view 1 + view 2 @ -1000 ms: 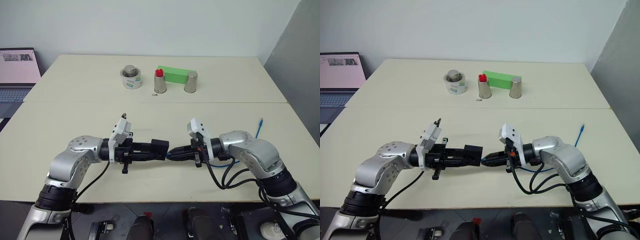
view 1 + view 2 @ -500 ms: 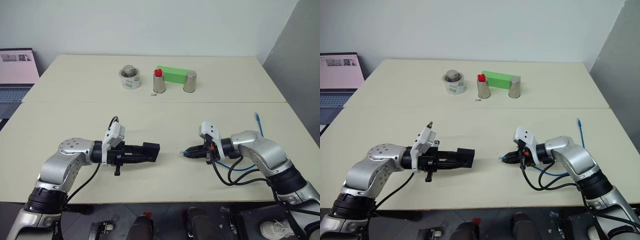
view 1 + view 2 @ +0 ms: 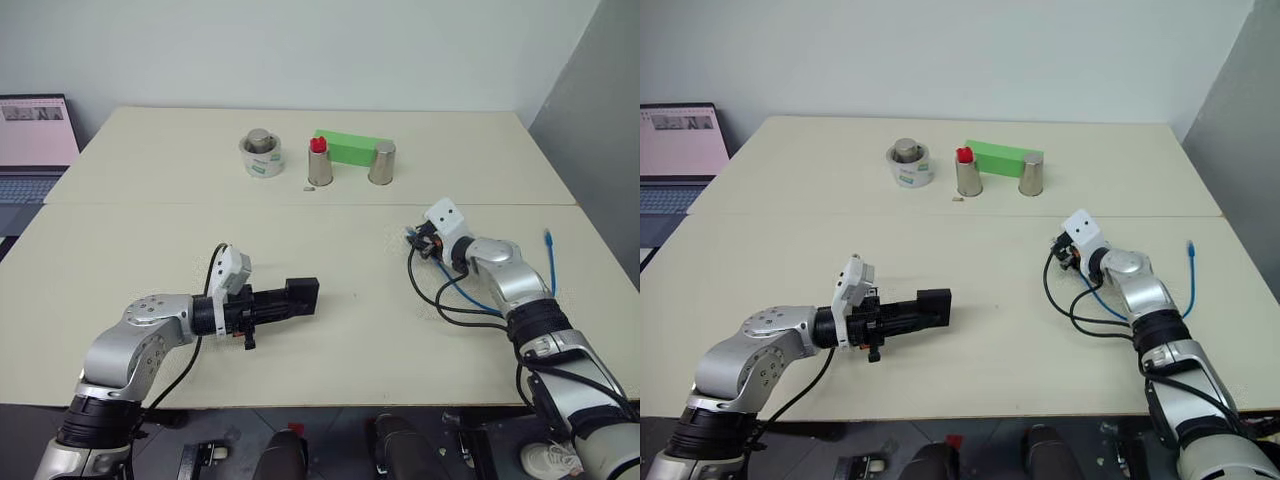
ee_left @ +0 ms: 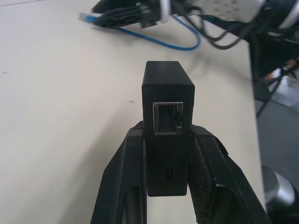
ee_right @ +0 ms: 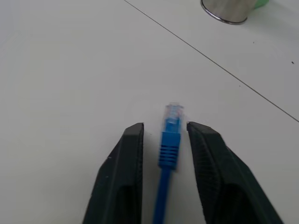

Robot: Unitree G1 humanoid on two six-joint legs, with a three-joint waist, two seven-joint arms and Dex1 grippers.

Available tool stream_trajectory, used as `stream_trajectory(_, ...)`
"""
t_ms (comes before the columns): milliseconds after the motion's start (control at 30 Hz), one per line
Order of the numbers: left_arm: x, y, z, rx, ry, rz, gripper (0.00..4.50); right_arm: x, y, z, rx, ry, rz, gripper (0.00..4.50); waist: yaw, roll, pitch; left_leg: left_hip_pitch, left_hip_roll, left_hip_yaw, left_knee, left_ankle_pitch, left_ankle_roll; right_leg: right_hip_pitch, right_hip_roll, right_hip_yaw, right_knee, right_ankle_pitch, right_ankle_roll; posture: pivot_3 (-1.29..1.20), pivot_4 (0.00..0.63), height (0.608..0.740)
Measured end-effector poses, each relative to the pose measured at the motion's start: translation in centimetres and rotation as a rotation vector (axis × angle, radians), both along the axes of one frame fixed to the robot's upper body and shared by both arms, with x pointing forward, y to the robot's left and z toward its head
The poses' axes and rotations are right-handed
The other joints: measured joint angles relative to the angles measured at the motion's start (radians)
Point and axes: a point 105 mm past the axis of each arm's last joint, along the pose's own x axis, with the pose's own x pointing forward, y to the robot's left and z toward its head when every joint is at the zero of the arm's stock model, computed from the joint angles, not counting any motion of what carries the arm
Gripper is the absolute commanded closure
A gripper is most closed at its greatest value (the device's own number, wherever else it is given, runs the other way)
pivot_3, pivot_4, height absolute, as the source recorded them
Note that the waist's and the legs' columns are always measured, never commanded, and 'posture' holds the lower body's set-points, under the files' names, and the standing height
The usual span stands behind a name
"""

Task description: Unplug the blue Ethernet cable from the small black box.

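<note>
The small black box (image 4: 167, 88) sits between the fingers of my left gripper (image 3: 283, 301), which is shut on it just above the near left of the table. Its metal port (image 4: 167, 118) faces out with nothing in it. The blue Ethernet cable (image 3: 458, 291) lies on the table to the right, apart from the box. One clear plug (image 5: 173, 113) rests between the fingers of my right gripper (image 3: 413, 240), which is open with a gap on each side of the plug. The cable's other end (image 3: 1189, 250) lies near the right edge.
At the back stand two metal cups (image 3: 320, 172) (image 3: 381, 163), one topped by a red piece (image 3: 318, 146), a green block (image 3: 345, 147) and a white roll holding a metal weight (image 3: 261, 155). A laptop (image 3: 35, 140) sits far left. Black arm cables (image 3: 440, 305) loop beside the right gripper.
The right gripper has pulled away from the box to the right and farther back, carrying the blue plug, and its fingers have opened. The left gripper keeps hold of the box.
</note>
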Motion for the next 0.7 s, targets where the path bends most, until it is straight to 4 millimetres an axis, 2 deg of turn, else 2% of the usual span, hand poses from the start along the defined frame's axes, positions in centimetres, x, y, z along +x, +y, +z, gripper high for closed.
stream_trajectory(133, 1.4, 0.6, 0.0, -0.035, -0.015, 0.116, 3.72, -1.8, 0.5, 1.5, 0.022, -0.027, 0.123, 1.09, 0.0, 0.0, 0.0, 0.001, 0.0, 0.0, 0.0, 0.0, 0.0, 0.001, 0.0, 0.0, 0.0, -0.003, 0.005, 0.0, 0.15, 0.74)
stream_trajectory(233, 4.1, 2.2, 0.1, -0.08, -0.089, 0.331, 3.72, -4.9, 1.9, 2.5, 0.079, -0.002, 0.296, 1.09, 0.008, 0.001, 0.0, 0.002, 0.0, -0.002, 0.001, 0.0, 0.0, 0.003, 0.0, -0.001, 0.001, -0.003, 0.005, 0.0, 0.15, 0.74)
stream_trajectory(333, 7.0, 4.4, 0.7, -0.15, -0.15, 0.558, 3.72, -7.6, 4.4, 4.1, 0.132, -0.003, 0.438, 1.09, 0.008, 0.001, 0.0, 0.002, 0.0, -0.002, 0.002, 0.0, 0.0, 0.003, 0.0, -0.002, 0.001, -0.002, 0.005, 0.0, 0.15, 0.74)
stream_trajectory(467, 8.3, 4.9, 0.2, -0.18, -0.189, 0.653, 3.72, -8.5, 6.5, 5.4, 0.17, -0.027, 0.475, 1.09, 0.007, 0.0, 0.0, 0.004, 0.0, -0.001, 0.002, 0.0, 0.0, 0.004, 0.0, -0.001, 0.001, -0.001, 0.006, 0.0, 0.15, 0.74)
stream_trajectory(600, 10.6, 5.8, -1.4, -0.083, -0.314, 0.802, 3.72, -9.6, 10.3, 4.9, 0.213, -0.016, 0.538, 1.09, 0.011, 0.0, 0.0, 0.004, 0.0, -0.002, 0.001, 0.0, -0.001, 0.004, 0.001, -0.001, 0.001, -0.001, 0.005, 0.0, 0.15, 0.74)
stream_trajectory(700, 11.7, 6.7, -1.7, -0.028, -0.387, 0.869, 3.72, -10.1, 11.3, 4.9, 0.212, -0.009, 0.556, 1.09, 0.018, 0.0, 0.0, 0.002, -0.001, -0.002, 0.002, 0.0, -0.001, 0.003, 0.0, -0.002, 0.0, 0.0, 0.005, 0.0, 0.15, 0.74)
